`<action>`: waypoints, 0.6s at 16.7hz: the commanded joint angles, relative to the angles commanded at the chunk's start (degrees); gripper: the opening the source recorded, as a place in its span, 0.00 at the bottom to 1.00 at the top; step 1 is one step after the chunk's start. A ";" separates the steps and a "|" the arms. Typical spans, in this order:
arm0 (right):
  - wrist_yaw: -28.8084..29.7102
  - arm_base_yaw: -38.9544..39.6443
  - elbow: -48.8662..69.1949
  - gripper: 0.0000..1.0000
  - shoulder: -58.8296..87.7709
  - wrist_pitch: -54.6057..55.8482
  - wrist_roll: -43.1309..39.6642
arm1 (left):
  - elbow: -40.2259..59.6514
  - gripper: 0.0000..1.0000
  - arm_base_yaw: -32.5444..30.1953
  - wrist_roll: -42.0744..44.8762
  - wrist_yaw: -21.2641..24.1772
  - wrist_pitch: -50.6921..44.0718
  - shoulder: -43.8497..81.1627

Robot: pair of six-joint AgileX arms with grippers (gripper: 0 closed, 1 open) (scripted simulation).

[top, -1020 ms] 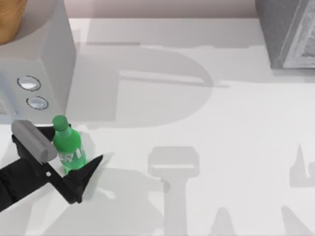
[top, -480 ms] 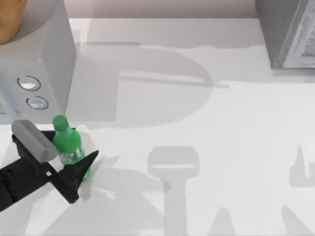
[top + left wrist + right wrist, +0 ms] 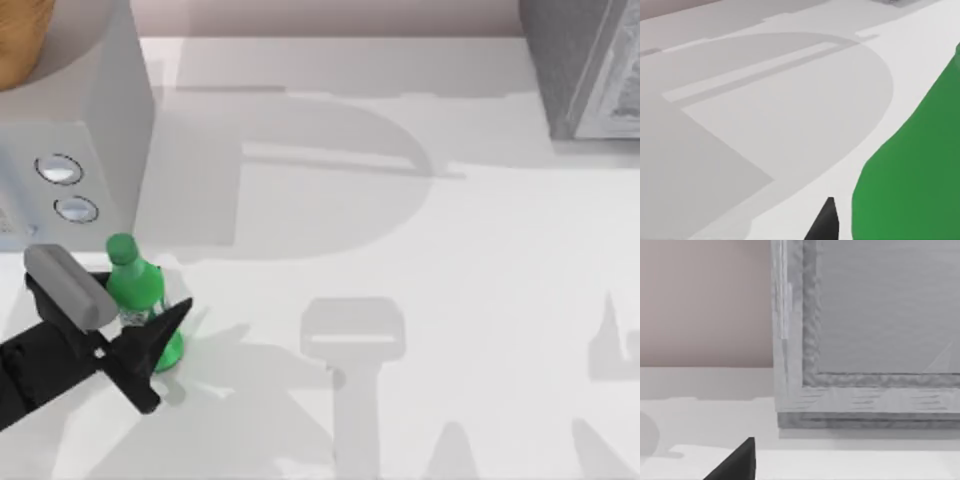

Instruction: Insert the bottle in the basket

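The green soda bottle [image 3: 138, 296] stands upright on the counter [image 3: 420, 300] between our left pincer's [image 3: 128, 310] jaws, its cap poking up above them; in the left wrist view its green wall [image 3: 912, 175] looms just beside one dark fingertip [image 3: 824, 222]. The jaws look drawn in against the body, so we judge the pincer is pinching the bottle, though the contact on the hidden side cannot be seen. Just beyond the pincer stands a grey box with two round knobs [image 3: 75, 120], very near the bottle's cap, and on top of it a tan, woven-looking rim [image 3: 15, 45] shows, probably the basket. The main risk, as we judge it, is a slippery round bottle twisting or sliding out if the hold sits low or off-centre, or the cap clipping the box's edge on the way up. Open room lies away from the box, across the bare middle of the counter. Our right pincer [image 3: 735, 462] is parked well apart, by a grey panelled block [image 3: 865, 330]; we cannot tell its state.
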 joint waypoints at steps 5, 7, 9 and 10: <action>0.00 0.00 0.00 1.00 0.00 0.00 0.00 | 0.00 0.00 0.00 0.00 0.00 0.00 0.00; 0.00 0.00 0.00 1.00 0.00 0.00 0.00 | 0.00 0.00 0.00 0.00 0.00 0.00 0.00; 0.00 0.00 0.00 1.00 0.00 0.00 0.00 | -0.07 0.00 0.03 0.08 0.00 -0.02 0.00; 0.00 0.00 0.00 1.00 0.00 0.00 0.00 | 0.18 0.00 -0.38 0.10 -0.36 -0.41 -0.49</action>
